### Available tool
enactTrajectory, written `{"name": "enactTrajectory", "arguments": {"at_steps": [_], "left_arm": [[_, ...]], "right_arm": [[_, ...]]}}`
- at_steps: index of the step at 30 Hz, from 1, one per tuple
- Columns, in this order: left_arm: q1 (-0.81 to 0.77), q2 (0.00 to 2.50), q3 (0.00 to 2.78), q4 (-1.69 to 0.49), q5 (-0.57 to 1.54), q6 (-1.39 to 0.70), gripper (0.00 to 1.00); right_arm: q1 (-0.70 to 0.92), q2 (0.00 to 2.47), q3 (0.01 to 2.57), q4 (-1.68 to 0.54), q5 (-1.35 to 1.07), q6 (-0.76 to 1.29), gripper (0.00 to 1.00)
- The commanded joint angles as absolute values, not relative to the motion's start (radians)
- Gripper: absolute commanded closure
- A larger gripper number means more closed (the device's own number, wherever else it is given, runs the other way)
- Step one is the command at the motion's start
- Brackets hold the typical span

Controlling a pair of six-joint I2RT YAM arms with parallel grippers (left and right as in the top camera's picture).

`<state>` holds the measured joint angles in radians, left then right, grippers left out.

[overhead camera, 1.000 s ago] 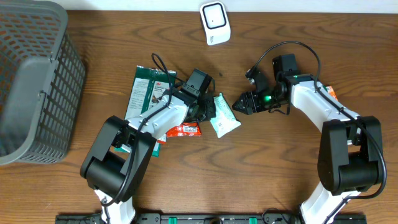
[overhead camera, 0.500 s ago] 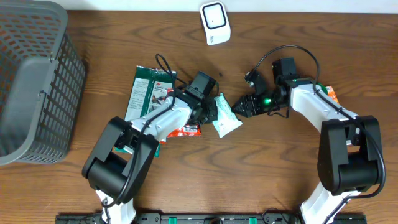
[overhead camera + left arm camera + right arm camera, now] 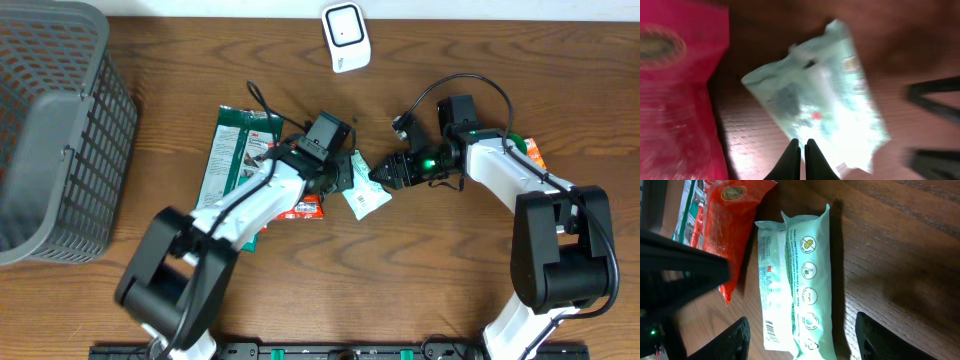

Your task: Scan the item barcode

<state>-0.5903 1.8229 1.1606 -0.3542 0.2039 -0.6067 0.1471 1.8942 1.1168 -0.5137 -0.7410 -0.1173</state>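
Note:
The item is a pale green and white packet (image 3: 364,195) lying flat on the wooden table between the two grippers. Its barcode (image 3: 771,329) faces up near one end in the right wrist view. My right gripper (image 3: 385,172) is open, with a finger on either side of that end of the packet (image 3: 800,280) and neither touching it. My left gripper (image 3: 343,178) is shut, its tips (image 3: 802,150) at the near edge of the packet (image 3: 820,100) with nothing between them. The white scanner (image 3: 346,37) stands at the far edge of the table.
A red packet (image 3: 297,208) and a green 3M packet (image 3: 235,150) lie under and left of my left arm. A grey mesh basket (image 3: 50,130) fills the left side. An orange item (image 3: 534,150) shows beside my right arm.
My right gripper has stayed still, its fingers flanking the packet's end. My left gripper has risen a little. Both kept their openings.

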Motion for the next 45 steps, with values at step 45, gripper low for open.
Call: {"name": "enactTrajectory", "arguments": {"at_steps": [45], "left_arm": [[-0.597, 1.994, 1.195, -0.357, 0.163, -0.573, 0.93]], "right_arm": [[0.205, 2.026, 1.109, -0.443, -0.931, -0.091, 0.54]]}}
